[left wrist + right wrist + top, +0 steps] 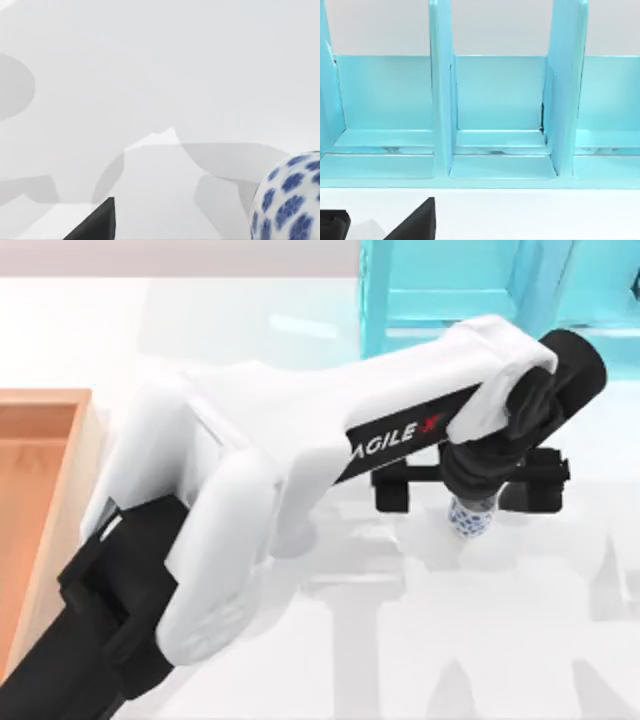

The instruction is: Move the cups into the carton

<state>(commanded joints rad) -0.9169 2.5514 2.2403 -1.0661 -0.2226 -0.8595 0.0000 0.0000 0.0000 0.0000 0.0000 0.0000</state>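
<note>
Left arm [230, 530] reaches from the near left corner across the white surface [420, 640] toward the turquoise frame [440, 290]; its upper casing covers most of the middle, "AGILE X" lettering on the forearm; left gripper [470, 502] sits well out from the carton [40, 500], close in front of the frame, pointing down over the speckled cup [472, 518]; black crossbar of the gripper spreads to both sides of the cup; cannot tell how wide the fingers are or whether they hold the cup, wrist hides them; left wrist view has the speckled cup [290, 200] at the edge, white with blue blotches, standing on the surface, one dark fingertip [97, 222] well apart from it; carton lies at the left edge of the surface, far from the frame, orange-brown floor with lighter rim, the visible part holds nothing; right wrist view faces the turquoise frame [495, 110] beyond a strip of surface, upright dividers splitting it into bays; right gripper's dark fingertip [417, 222] shows, cannot tell its opening.
</note>
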